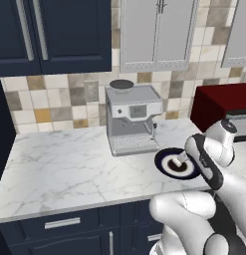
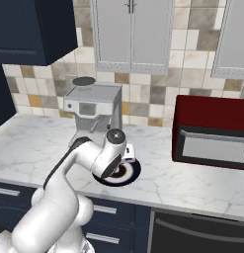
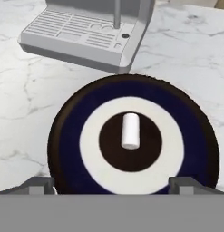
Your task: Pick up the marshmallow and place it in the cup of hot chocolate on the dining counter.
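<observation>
I see the small white cylindrical marshmallow [image 3: 130, 130] lying on its side in the dark centre of the round navy plate with a white ring [image 3: 70, 129], its long axis running from the plate's near rim toward the silver-grey coffee machine [image 3: 88, 31] behind it. The plate sits near the front edge of the white veined marble desk [image 1: 60, 164], just in front of the machine's drip tray. My tool [image 3: 113, 186] hangs above the plate's near rim with its two dark tips spread wide apart, one on each side, clear of the marshmallow. A dark red microwave [image 2: 212, 131] stands toward the desk's right end.
</observation>
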